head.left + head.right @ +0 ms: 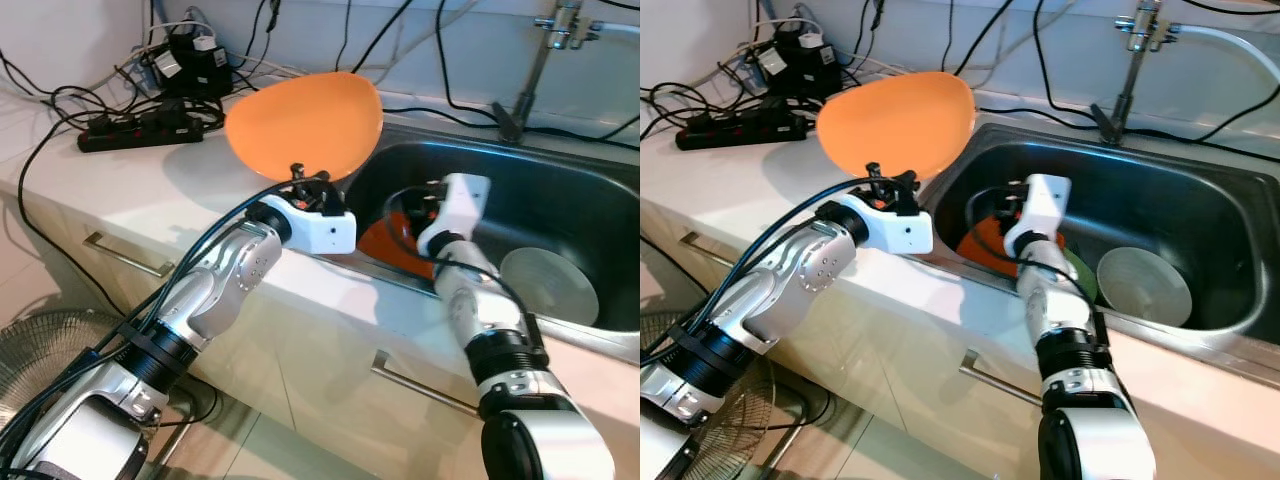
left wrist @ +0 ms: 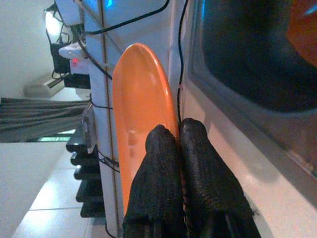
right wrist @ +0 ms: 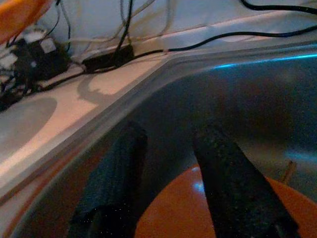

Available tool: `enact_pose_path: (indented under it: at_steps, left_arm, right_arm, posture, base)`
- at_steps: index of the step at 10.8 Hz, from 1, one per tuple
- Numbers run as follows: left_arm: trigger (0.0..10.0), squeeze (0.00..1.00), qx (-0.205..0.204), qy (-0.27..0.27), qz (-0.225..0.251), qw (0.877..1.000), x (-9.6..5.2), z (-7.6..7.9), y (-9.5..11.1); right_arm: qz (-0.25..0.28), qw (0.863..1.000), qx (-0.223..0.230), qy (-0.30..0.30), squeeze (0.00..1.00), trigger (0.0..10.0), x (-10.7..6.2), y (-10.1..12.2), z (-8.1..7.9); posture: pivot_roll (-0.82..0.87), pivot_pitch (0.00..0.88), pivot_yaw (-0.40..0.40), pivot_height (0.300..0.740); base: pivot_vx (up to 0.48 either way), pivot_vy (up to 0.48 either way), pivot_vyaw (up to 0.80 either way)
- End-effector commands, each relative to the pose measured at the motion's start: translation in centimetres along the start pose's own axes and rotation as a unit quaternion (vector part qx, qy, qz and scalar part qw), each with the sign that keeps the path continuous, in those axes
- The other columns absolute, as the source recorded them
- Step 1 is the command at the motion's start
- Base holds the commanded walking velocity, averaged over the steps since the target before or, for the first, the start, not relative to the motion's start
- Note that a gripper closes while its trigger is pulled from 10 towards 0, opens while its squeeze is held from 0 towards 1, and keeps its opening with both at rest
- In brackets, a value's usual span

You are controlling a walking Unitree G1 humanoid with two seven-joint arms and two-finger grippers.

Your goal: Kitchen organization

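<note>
At the kitchen counter (image 1: pixel 150 185), I have the left gripper (image 2: pixel 179 136) clamped on the rim of an orange plate (image 1: pixel 305 122), both black fingers pressed together on its edge. The plate is lifted off the counter and tilted up, hanging over the counter's edge beside the left rim of the steel sink (image 1: pixel 560 215). My right gripper (image 3: pixel 171 163) is over the sink with its fingers parted and holding nothing, poised above a second orange dish (image 1: pixel 385 245) that lies in the basin against the near left wall. Further right on the sink floor lies a round grey plate (image 1: pixel 548 285); from the right eye a dark green item (image 1: pixel 1080 275) shows between it and the orange dish, too hidden to identify. A faucet (image 1: pixel 545 50) rises at the back of the sink. A black power strip (image 1: pixel 140 128) and tangled cables (image 1: pixel 190 50) sit at the counter's far left corner.
</note>
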State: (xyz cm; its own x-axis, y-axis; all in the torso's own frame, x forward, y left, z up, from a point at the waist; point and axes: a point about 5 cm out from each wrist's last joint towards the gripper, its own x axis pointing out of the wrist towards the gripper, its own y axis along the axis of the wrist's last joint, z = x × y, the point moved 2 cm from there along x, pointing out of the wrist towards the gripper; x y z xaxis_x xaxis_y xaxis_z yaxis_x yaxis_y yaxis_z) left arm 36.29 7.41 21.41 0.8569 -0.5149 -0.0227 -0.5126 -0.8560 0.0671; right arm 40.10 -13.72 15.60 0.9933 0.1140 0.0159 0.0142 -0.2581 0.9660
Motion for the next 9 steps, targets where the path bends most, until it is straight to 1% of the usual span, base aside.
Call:
enact_pose_path:
  at_steps: [1,2,3,4,6,7,9]
  left_arm:
    - [10.0,0.00,0.007,0.013,0.009,1.000,0.0,-1.0,0.2]
    - [10.0,0.00,0.006,0.010,0.013,1.000,0.1,-0.9,0.3]
    - [10.0,0.00,0.004,0.006,0.018,1.000,0.1,-0.7,0.5]
    - [10.0,0.00,0.001,0.003,0.021,1.000,0.1,-0.4,0.6]
    - [10.0,0.00,-0.003,-0.009,0.027,1.000,0.1,0.1,0.8]
    - [10.0,0.00,-0.006,-0.015,0.032,0.999,0.1,0.5,0.9]
    - [10.0,0.00,-0.010,-0.024,0.037,0.999,0.0,1.0,1.1]
  right_arm:
    - [0.018,1.000,0.014,0.006,1.00,10.0,0.4,1.6,-0.3]
    - [0.020,0.999,0.048,-0.002,1.00,10.0,0.6,2.1,0.3]
    - [0.013,0.995,0.099,0.003,1.00,10.0,0.7,2.4,0.6]
    - [0.007,0.992,0.128,0.013,1.00,10.0,0.8,2.4,0.5]
    - [0.000,0.978,0.206,0.017,1.00,10.0,0.8,2.4,0.6]
    - [-0.008,0.969,0.244,0.033,1.00,10.0,0.8,2.4,0.3]
    - [-0.005,0.965,0.259,0.047,1.00,10.0,0.8,2.8,-0.1]
  posture:
    - [0.14,0.000,0.080,0.740]
    - [0.14,0.000,0.079,0.740]
    - [0.14,0.000,0.079,0.740]
    - [0.14,0.000,0.079,0.740]
    - [0.14,0.000,0.080,0.740]
    - [0.14,0.000,0.080,0.740]
    - [0.14,0.000,0.079,0.740]
  base:
    - [0.000,0.000,0.00]
    - [0.000,0.000,0.00]
    - [0.000,0.000,0.00]
    - [0.000,0.000,0.00]
    - [0.000,0.000,0.00]
    - [0.000,0.000,0.00]
    - [0.000,0.000,0.00]
